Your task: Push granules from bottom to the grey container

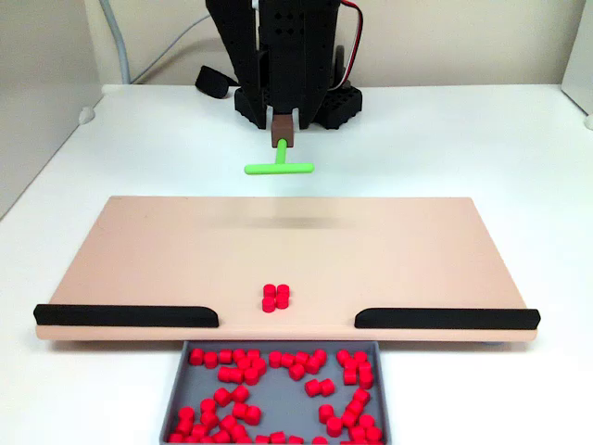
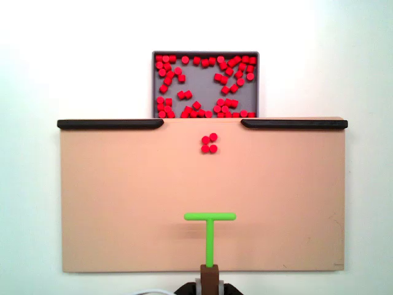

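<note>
A small cluster of red granules (image 1: 275, 297) (image 2: 209, 144) lies on the tan board (image 1: 139, 260) (image 2: 110, 196), close to the gap between two black strips. Beyond that gap sits the grey container (image 1: 385, 394) (image 2: 199, 80), holding many red granules. My gripper (image 1: 283, 128) (image 2: 210, 284) is shut on the brown holder of the green T-shaped pusher (image 1: 278, 168) (image 2: 210, 217). The pusher hangs above the board near the arm's edge, its bar facing the cluster and well short of it. It casts a faint shadow on the board.
Black strips (image 1: 125, 316) (image 1: 445, 319) (image 2: 110, 123) (image 2: 293, 123) line the board's container-side edge on either side of the gap. The arm's black base (image 1: 296, 93) stands behind the board on the white table (image 1: 482, 139), with cables behind it.
</note>
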